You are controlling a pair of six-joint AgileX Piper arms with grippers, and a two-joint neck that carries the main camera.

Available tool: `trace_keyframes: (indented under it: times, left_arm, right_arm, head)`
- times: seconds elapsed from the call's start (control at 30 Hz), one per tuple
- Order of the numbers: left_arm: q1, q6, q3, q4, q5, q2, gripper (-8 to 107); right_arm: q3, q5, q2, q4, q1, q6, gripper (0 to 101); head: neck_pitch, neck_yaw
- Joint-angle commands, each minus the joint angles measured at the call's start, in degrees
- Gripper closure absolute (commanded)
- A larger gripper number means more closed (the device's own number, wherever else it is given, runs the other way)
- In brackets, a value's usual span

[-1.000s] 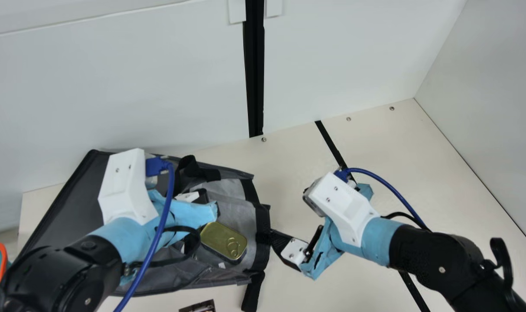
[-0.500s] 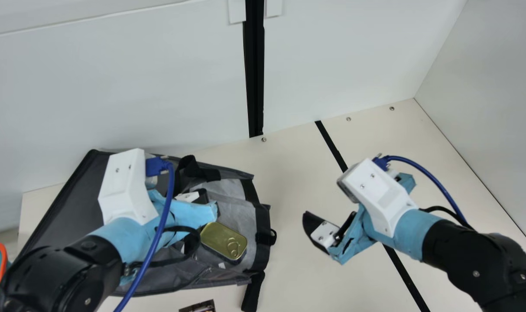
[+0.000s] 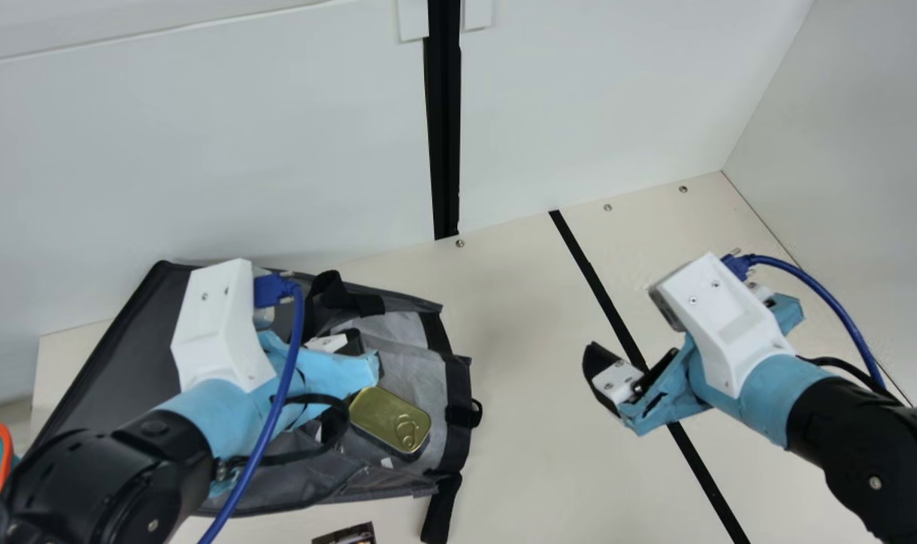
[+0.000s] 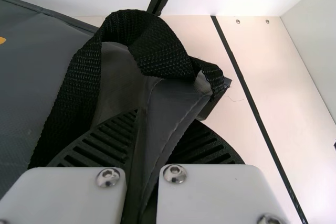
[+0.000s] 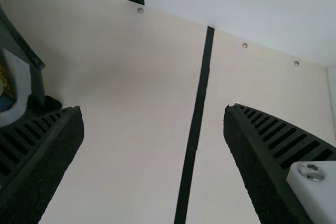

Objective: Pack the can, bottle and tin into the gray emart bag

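The ring-pull tin (image 3: 390, 419) lies at the mouth of the gray emart bag (image 3: 126, 347). Packing appears advanced; can and bottle remain unconfirmed. The left pincer (image 4: 164, 118) holds the bag's fabric. The right pincer (image 5: 153, 108), wide and empty, is above the bench (image 3: 526, 317).

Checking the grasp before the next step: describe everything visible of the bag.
The bag is gray, seemingly coated fabric, with black edging and black woven handles. It lies creased on the table, left of center in the main view, black-banded end pointing right. A black strap trails from that end. The tin lies amid its gray material there. The left hand pinches a fold beside a handle. Can't tell what else is inside.
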Motion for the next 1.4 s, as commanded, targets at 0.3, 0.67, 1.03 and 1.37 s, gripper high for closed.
trace_keyframes:
  times: [0.3,0.67,1.03,1.37]
  left_arm:
    - [0.0,0.0,0.0,0.0,0.0,0.0,89]
    - [0.0,0.0,0.0,0.0,0.0,0.0,89]
    - [0.0,0.0,0.0,0.0,0.0,0.0,89]
    - [0.0,0.0,0.0,0.0,0.0,0.0,89]
  right_arm:
    - [-3.71,4.06,-0.42,-7.94,-2.24,9.07,10]
    - [-7.91,9.03,-1.03,-15.0,-3.06,17.16,10]
    - [-11.54,13.52,-1.56,-21.12,-2.74,23.88,10]
    - [-14.83,17.31,-1.94,-24.29,-2.99,27.38,10]
  head:
    - [-1.3,-0.05]
    - [-1.3,-0.05]
    - [-1.3,-0.05]
    - [-1.3,-0.05]
